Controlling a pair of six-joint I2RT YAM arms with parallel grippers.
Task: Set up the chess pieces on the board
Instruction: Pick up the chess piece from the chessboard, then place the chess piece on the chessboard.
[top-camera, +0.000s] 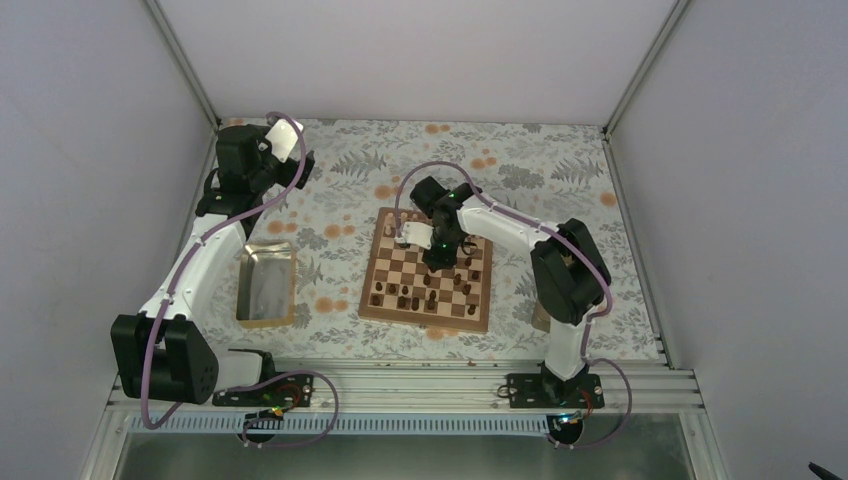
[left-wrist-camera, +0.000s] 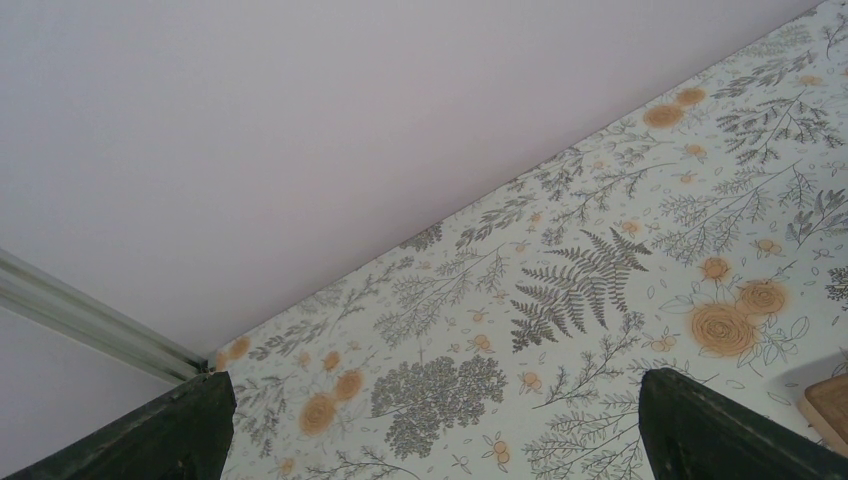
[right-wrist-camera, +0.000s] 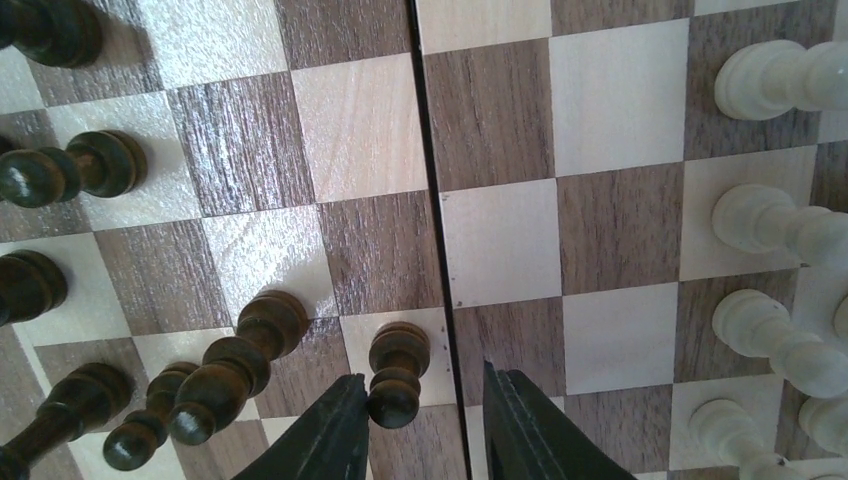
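The board (top-camera: 425, 318) lies mid-table, with dark chess pieces (top-camera: 412, 294) in its near rows. My right gripper (top-camera: 441, 262) hangs low over it. In the right wrist view the right gripper (right-wrist-camera: 423, 386) is open around a dark pawn (right-wrist-camera: 397, 372) that stands upright on a light square. Its left finger (right-wrist-camera: 335, 425) touches the pawn's head, while a gap separates the pawn from the right finger (right-wrist-camera: 520, 420). More dark pieces (right-wrist-camera: 235, 360) stand to the left and pale pieces (right-wrist-camera: 765, 215) to the right. My left gripper (top-camera: 302, 166) is open at the far left, away from the board.
A rectangular metal tray (top-camera: 267, 285) sits left of the board. The left gripper (left-wrist-camera: 432, 388) looks down on floral tablecloth (left-wrist-camera: 560, 290) by the back wall. White walls enclose the table on three sides. The board's fold seam (right-wrist-camera: 432, 200) runs between the two sets.
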